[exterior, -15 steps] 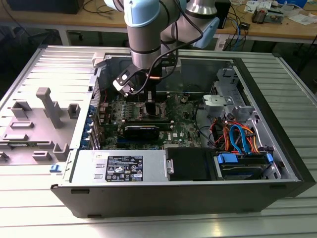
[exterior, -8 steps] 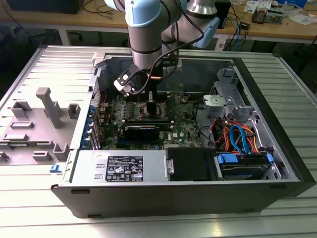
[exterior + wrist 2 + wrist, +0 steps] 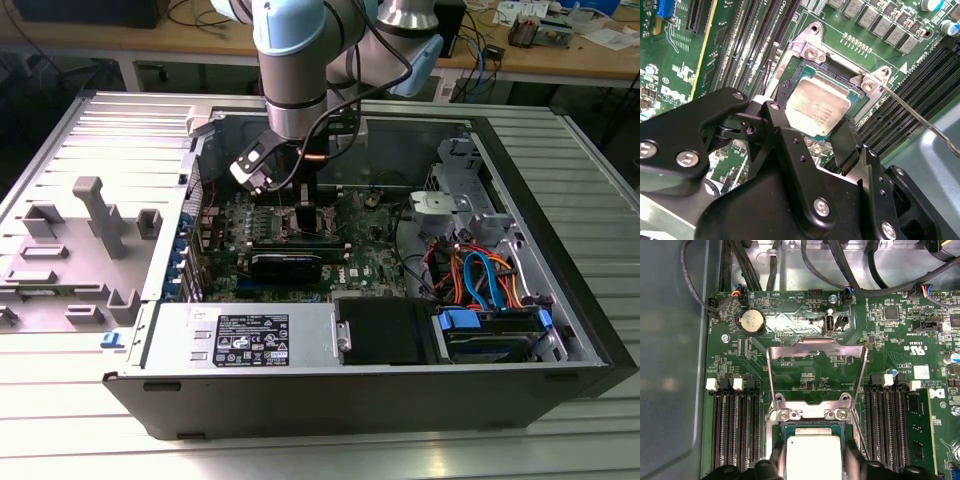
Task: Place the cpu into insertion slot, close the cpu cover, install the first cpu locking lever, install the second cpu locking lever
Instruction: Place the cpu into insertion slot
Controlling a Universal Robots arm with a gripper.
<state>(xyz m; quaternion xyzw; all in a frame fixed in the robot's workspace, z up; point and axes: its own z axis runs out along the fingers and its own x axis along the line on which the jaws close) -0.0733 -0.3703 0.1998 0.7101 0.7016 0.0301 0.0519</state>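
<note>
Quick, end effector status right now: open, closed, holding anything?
End effector: closed on the cpu, with fingers against two opposite edges, at the insertion slot.

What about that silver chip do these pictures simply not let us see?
Second wrist view: the gripper and its black body cover one side of the insertion slot.
First wrist view: the picture's edge cuts off part of the cpu.
Exterior view: the arm stands in front of the slot.
Whether the cpu is fully seated: cannot be told in either wrist view.
</note>
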